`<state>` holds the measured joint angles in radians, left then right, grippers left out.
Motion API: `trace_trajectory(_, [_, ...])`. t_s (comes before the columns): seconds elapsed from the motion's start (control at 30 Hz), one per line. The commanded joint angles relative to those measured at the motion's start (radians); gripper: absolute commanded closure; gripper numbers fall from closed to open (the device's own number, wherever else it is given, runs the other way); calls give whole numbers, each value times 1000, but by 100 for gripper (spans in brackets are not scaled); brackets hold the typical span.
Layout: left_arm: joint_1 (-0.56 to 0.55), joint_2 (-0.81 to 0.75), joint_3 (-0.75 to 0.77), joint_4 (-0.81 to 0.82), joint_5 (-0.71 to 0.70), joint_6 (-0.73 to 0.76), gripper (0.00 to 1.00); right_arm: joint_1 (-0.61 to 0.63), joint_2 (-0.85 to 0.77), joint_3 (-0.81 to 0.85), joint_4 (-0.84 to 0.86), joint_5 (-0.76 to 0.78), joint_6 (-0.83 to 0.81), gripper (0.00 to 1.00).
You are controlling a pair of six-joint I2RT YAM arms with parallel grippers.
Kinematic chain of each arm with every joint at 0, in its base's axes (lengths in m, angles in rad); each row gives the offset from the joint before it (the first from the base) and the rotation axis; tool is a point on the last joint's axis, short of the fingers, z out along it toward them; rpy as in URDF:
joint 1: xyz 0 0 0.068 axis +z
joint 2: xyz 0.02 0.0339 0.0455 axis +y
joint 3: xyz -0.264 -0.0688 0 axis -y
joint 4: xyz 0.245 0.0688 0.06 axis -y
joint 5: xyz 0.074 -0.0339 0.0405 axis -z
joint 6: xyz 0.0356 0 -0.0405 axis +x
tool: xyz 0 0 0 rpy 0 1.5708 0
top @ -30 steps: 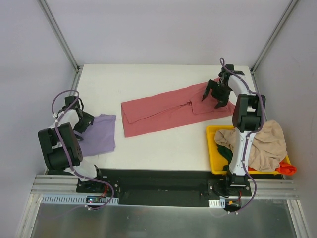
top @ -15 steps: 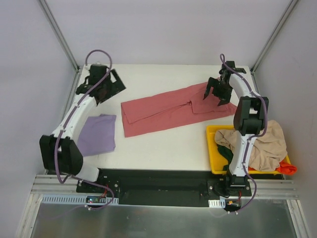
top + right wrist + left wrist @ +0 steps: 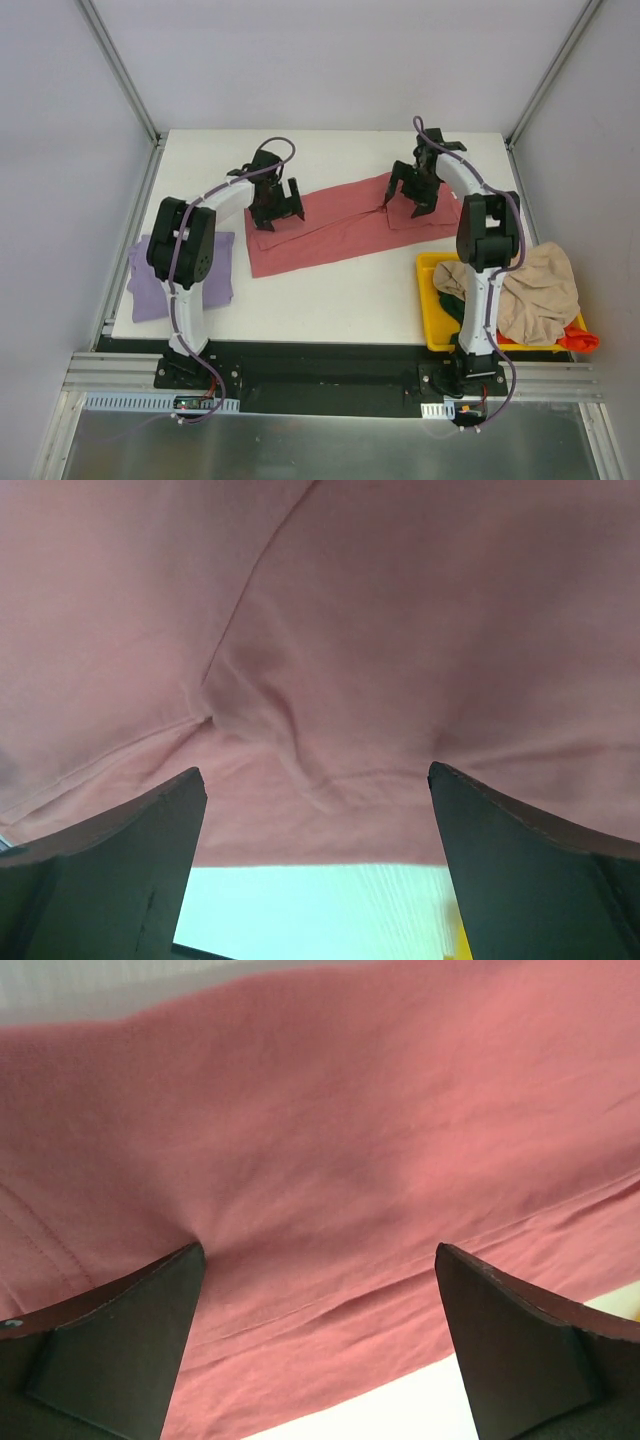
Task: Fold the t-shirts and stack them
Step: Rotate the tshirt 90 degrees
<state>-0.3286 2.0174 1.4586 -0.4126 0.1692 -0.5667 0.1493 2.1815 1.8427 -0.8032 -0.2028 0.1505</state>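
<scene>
A dusty pink-red t-shirt (image 3: 340, 225) lies as a long folded strip across the middle of the table. My left gripper (image 3: 277, 208) is open over its left end, fingertips down on the cloth (image 3: 330, 1180). My right gripper (image 3: 410, 196) is open over its right end, jaws pressing into the fabric (image 3: 330, 660). A folded lavender-purple t-shirt (image 3: 165, 280) lies flat at the near left, partly under the left arm. A beige t-shirt (image 3: 535, 290), a green one (image 3: 452, 302) and an orange-red one (image 3: 578, 340) sit heaped in the bin.
A yellow plastic bin (image 3: 432, 330) stands at the near right, beside the right arm's base. Metal frame posts rise at the far table corners. The black arm mounts run along the near edge.
My left arm swung from the near left corner, past the far left, onto the pink-red shirt's left end. My right gripper shifted left along the shirt's right end. The lavender shirt stayed where it was.
</scene>
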Motion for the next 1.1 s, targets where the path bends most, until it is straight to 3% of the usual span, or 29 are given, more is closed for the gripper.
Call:
trace_trajectory(0.0, [-38,-87,-146,-23,21,-41,1,30,101,133,-71,-66,1,4])
trace_trajectory(0.17, [-108,-296,-444,-22,22,-116,1,84,263,381,-194,-99,-8,4])
trace_trajectory(0.33, [-314,-414,-580,-12,154,-180,1,140,420,690,-216,-176,-14,4])
trace_trajectory(0.47, [-489,-418,-471,23,136,-179,1,194,417,632,-3,-244,50,4])
trace_trajectory(0.7, [-509,-479,-445,18,35,-145,1,279,429,656,271,-230,115,4])
trace_trajectory(0.83, [-509,-620,-494,-5,-81,-133,1,277,370,679,219,-189,91,4])
trace_trajectory(1.07, [-486,-841,-635,-35,-220,-162,1,298,39,333,112,-49,-42,4])
